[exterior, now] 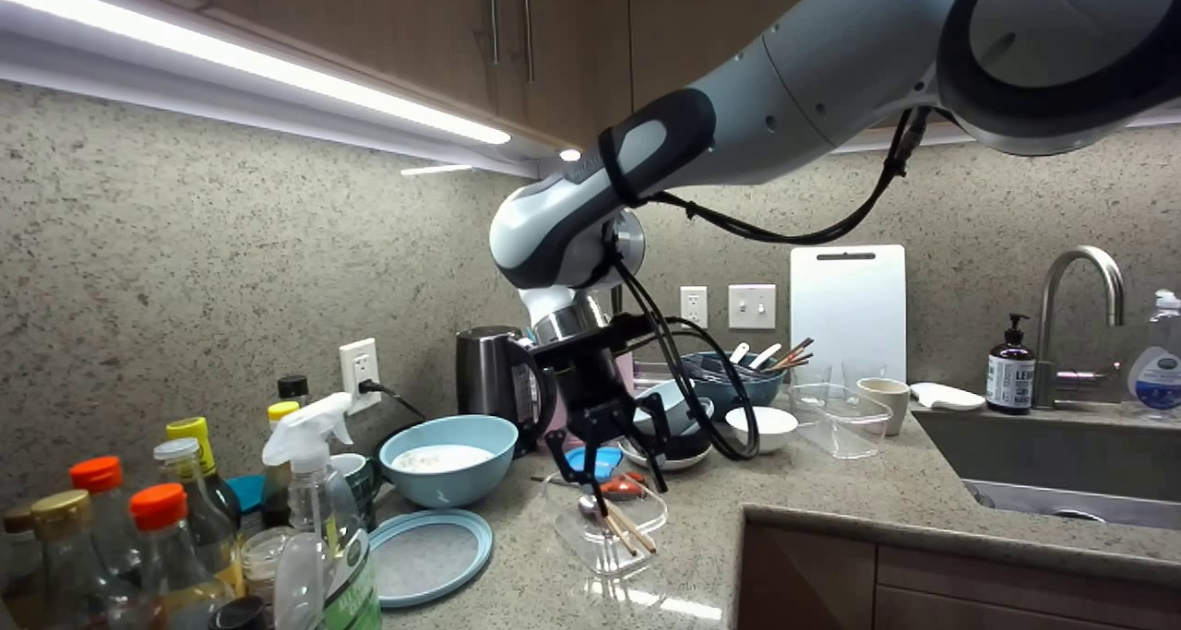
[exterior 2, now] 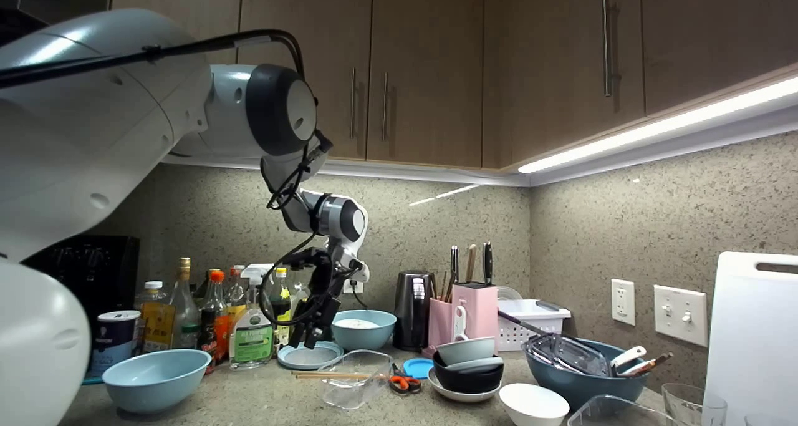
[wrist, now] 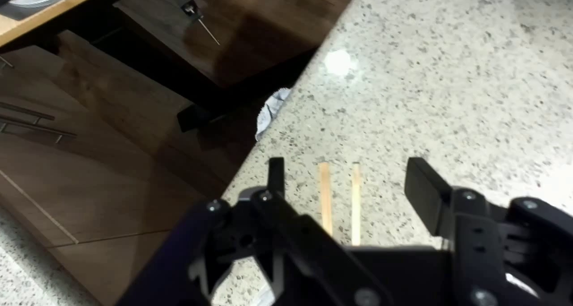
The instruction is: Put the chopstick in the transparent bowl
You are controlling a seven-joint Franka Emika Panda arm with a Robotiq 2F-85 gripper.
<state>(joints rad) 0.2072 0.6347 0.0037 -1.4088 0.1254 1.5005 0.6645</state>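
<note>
Two pale wooden chopsticks (exterior: 633, 526) lie at the transparent bowl (exterior: 604, 566), a clear see-through container on the counter. In an exterior view the chopsticks (exterior 2: 330, 375) cross the rim of the bowl (exterior 2: 350, 398), with their ends sticking out past it. My gripper (exterior: 633, 499) is open and empty, pointing down over the chopsticks; it also shows above their ends in an exterior view (exterior 2: 304, 341). In the wrist view both chopsticks (wrist: 356, 203) appear between the open fingers (wrist: 347, 160). Their far parts are hidden by the gripper body there.
Scissors with orange handles (exterior 2: 405, 384) and a blue lid (exterior 2: 418, 368) lie beside the bowl. Stacked bowls (exterior 2: 467, 373), a white bowl (exterior 2: 534, 403) and another clear container (exterior: 841, 427) stand nearby. A round blue lid (exterior: 430, 556) and bottles (exterior: 189, 538) stand opposite. The counter edge (wrist: 286, 113) is close.
</note>
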